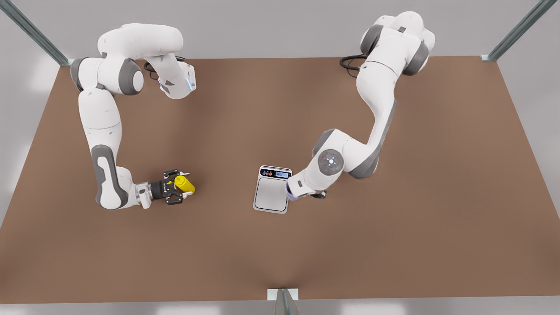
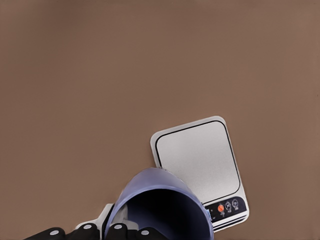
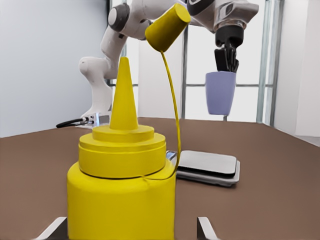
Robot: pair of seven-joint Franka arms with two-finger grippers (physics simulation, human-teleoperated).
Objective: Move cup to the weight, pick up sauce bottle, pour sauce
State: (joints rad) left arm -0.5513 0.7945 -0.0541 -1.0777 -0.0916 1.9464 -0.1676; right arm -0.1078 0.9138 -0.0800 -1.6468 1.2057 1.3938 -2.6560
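Sauce bottle (image 3: pixel 121 200) sits between the right hand's (image 1: pixel 180 187) parted fingers; the left hand (image 3: pixel 227 60) grips the cup (image 3: pixel 220 93), raised beside the weight (image 1: pixel 272 190).

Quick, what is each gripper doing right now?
Left gripper: shut on the cup, lifted above the table beside the weight.
Right gripper: open around the sauce bottle.

Front view: cup (image 1: pixel 290 194) mostly hidden under arm's wrist, only a sliver seen. Scale (image 1: pixel 272 192) display too small to be read.
L wrist view: cup mouth cut by pic edge; scale corner and part of display covered by cup.
R wrist view: bottle (image 3: pixel 120 190) base cut off; R gripper (image 3: pixel 130 229) fingers (image 3: pixel 56 227) cropped to tips.
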